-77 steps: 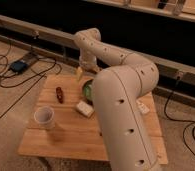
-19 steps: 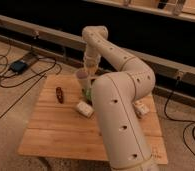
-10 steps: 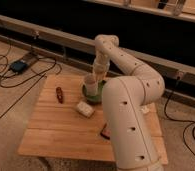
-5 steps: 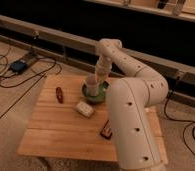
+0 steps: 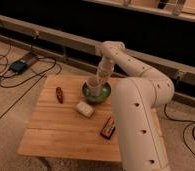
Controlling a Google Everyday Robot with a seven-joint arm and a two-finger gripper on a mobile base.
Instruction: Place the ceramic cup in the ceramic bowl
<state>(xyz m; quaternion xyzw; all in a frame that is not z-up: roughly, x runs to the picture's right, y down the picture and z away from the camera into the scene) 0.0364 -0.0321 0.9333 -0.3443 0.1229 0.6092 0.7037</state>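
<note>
Camera view: my gripper is down over the ceramic bowl, far side of the wooden table. The ceramic cup sits low in the bowl's opening, right under my wrist. I appear to have let go of the cup, though the contact itself is hard to make out. My judgement: the carry is done, the cup is at or almost on the bowl's floor, and only a straight lift out is left. I can't tell if the cup's base is touching the bowl yet.

Around it: cream block just in front of the bowl, near but apart. Dark red object left of the bowl, well apart. Dark flat object with red edge nearer the front edge, beside my arm's big link. Cables on the floor to the left. Nothing blocks an upward retreat; the bowl rim is the only thing close enough to knock.
</note>
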